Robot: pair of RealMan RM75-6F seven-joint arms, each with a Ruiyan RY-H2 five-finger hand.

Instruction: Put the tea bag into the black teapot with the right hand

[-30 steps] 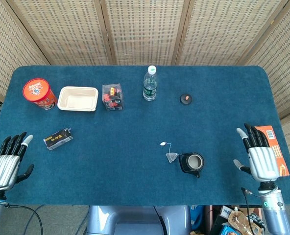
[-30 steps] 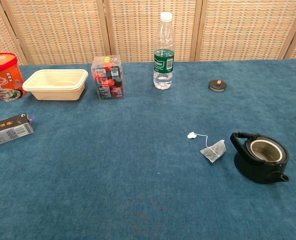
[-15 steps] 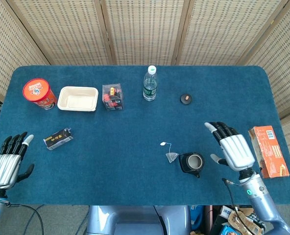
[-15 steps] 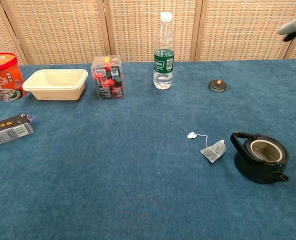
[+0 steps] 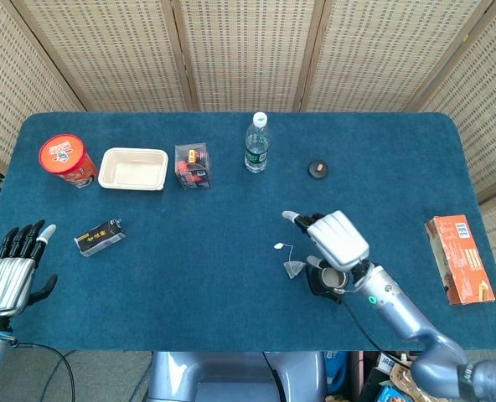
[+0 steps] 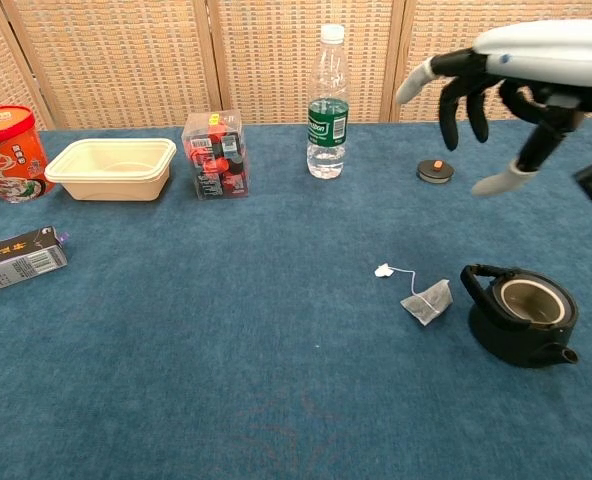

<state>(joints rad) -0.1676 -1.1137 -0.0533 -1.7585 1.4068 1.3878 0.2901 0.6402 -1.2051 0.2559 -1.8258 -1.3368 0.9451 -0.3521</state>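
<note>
A pale tea bag [image 6: 427, 301] [image 5: 294, 268] lies flat on the blue table, its string running to a small white tag [image 6: 383, 270]. Just right of it stands the black teapot [image 6: 521, 315] [image 5: 326, 280], lid off and mouth open upward. My right hand [image 6: 511, 85] [image 5: 336, 238] hovers high above the teapot and tea bag, fingers spread and pointing down, holding nothing. My left hand [image 5: 13, 270] rests open at the table's near left edge, seen only in the head view.
The teapot's lid [image 6: 435, 171] lies behind the pot. A water bottle [image 6: 327, 103], a clear box [image 6: 216, 154], a cream tray [image 6: 112, 168] and a red tub [image 6: 10, 153] line the back. A dark packet [image 6: 18, 260] lies left; an orange box [image 5: 459, 258] far right.
My right hand has swept from the table's right edge leftward and now hangs over the teapot and tea bag. The left hand barely shifted. Tea bag and teapot are unmoved.
</note>
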